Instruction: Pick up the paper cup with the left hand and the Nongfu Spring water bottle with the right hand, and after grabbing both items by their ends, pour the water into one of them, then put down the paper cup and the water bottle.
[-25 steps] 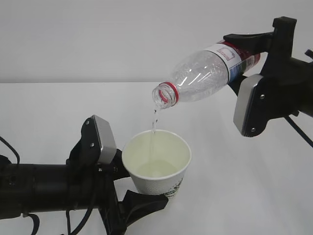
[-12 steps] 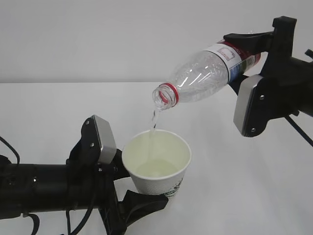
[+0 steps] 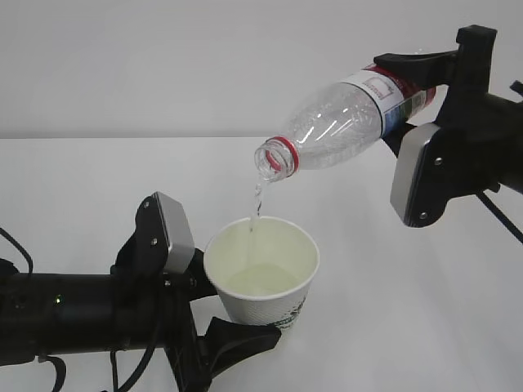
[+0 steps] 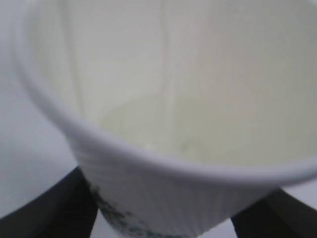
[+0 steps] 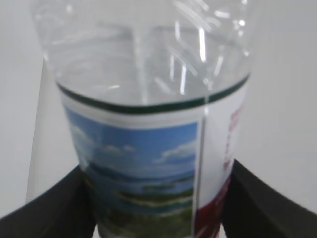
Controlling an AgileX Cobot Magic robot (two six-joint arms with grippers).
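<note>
Nongfu Spring water bottle: red-and-white label with blue-green landscape, red lettering too blurred to read; tilted neck-down, base end clamped by the right hand.

Water: thin stream falling from the bottle mouth into the cup.

Paper cup: green logo, illegible; upright, lower end grasped by the left hand, above the white table. Bare table all round.

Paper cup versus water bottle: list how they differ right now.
The paper cup stands upright; the water bottle is tipped, mouth downward. The cup is white, opaque and short; the bottle is clear, longer, with a red neck ring. The cup receives water; the bottle pours it. Each is gripped near its base, held off the table.
</note>
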